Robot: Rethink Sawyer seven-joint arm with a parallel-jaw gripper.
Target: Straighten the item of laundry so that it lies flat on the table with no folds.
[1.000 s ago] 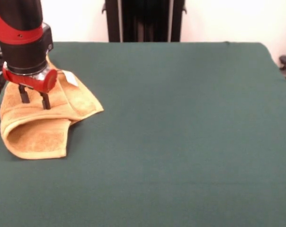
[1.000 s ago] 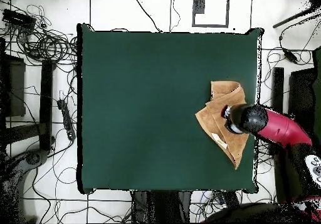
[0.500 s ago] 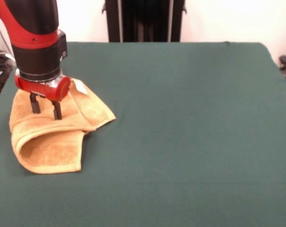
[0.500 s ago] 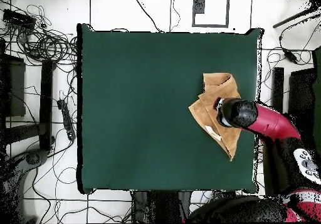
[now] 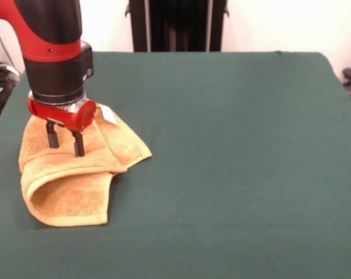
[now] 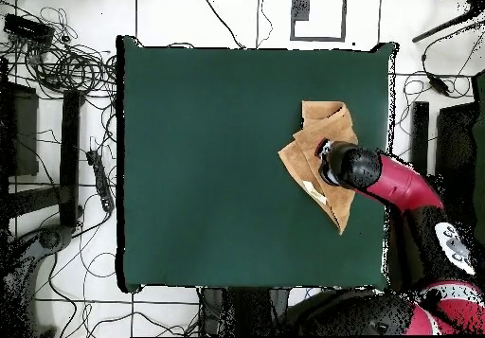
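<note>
The mustard-yellow towel [image 5: 71, 197] lies folded and bunched at the left of the green table [image 5: 239, 145], with a rolled fold at its near end and a small white tag [image 5: 108, 114] at its far side. My gripper [image 5: 65, 142] points straight down with its two dark fingers pressed into the towel's upper layer, dragging it along. In the overhead view the towel [image 6: 308, 154] sits near the table's [image 6: 208, 154] right edge, and the arm's head covers the gripper [image 6: 332, 164].
The table's left edge [image 5: 7, 104] in the front view runs close beside the towel. The black pedestal [image 5: 175, 26] stands behind the far edge. Cables [image 6: 66, 64] lie on the floor around the table.
My gripper and the towel have moved together, right and nearer in the front view, away from the table's edge. The towel keeps its folded shape.
</note>
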